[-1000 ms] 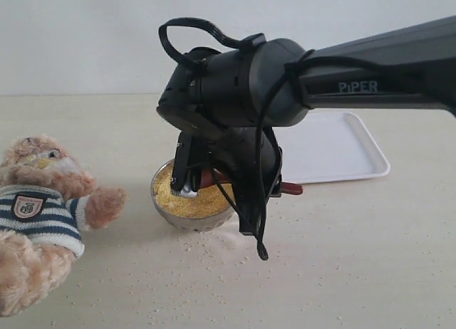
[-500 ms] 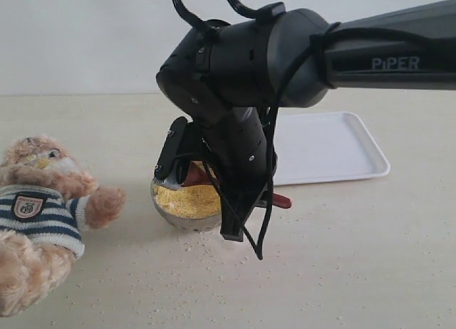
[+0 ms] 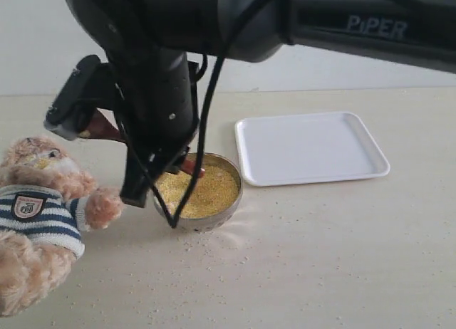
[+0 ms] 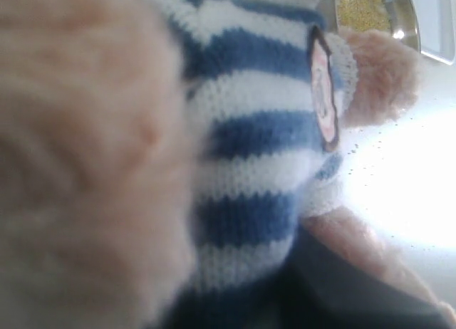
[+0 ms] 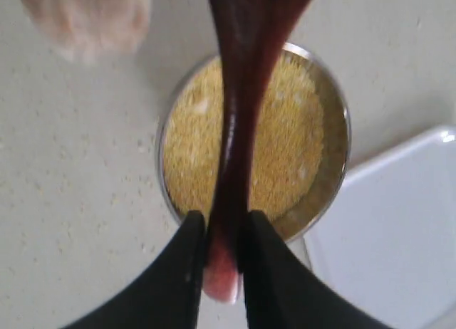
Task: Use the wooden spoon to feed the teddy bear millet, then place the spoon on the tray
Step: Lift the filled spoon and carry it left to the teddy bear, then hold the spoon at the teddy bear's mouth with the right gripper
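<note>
The teddy bear (image 3: 39, 208) in its striped shirt sits at the left edge, one paw (image 5: 85, 16) close to the steel bowl (image 3: 234, 197) of millet (image 3: 203, 190). My right arm (image 3: 164, 94) reaches across above the bowl. Its gripper (image 5: 223, 218) is shut on the wooden spoon (image 5: 231, 129) near the handle's end. The spoon (image 3: 107, 127) hangs in the air, pointing at the bear's head; its bowl end is partly hidden. In the left wrist view, the bear's shirt (image 4: 263, 129) fills the frame against my left gripper (image 4: 285, 304), which grips the bear.
The white tray (image 3: 313, 147) lies right of the steel bowl, nothing on it; its corner (image 5: 399, 222) shows beside the bowl. Loose grains (image 3: 214, 251) are scattered over the beige table in front of the bowl. A cable hangs from the right arm.
The right arm has lifted the spoon out of the millet and swung it up and to the left, toward the bear. The bear, bowl and tray have not moved.
</note>
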Robot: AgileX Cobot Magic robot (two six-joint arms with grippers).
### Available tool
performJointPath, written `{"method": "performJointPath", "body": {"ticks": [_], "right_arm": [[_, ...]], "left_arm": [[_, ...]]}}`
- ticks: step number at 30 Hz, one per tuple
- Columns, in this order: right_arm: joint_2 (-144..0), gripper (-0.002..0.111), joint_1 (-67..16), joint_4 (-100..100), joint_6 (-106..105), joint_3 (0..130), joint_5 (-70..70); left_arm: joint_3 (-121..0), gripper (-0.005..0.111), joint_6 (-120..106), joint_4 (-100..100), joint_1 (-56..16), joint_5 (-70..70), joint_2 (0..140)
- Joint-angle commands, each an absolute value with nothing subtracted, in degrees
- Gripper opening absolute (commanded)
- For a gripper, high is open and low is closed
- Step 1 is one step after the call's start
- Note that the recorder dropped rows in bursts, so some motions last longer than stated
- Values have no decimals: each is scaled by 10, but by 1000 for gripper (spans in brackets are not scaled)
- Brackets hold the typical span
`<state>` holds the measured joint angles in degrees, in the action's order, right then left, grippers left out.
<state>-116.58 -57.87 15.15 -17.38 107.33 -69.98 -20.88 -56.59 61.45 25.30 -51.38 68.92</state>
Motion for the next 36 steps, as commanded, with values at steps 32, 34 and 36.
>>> {"method": "performJointPath", "body": {"ticks": [32, 34, 36], "right_arm": [[-1385, 0, -617, 239, -119, 1333, -691], [-1385, 0, -629, 277, -115, 1333, -696], [-1385, 0, -640, 300, -107, 1333, -696]], "left_arm": [[-208, 8, -566, 627, 254, -518, 683], [-208, 8, -566, 627, 254, -518, 683], [-208, 8, -566, 627, 254, -518, 683]]}}
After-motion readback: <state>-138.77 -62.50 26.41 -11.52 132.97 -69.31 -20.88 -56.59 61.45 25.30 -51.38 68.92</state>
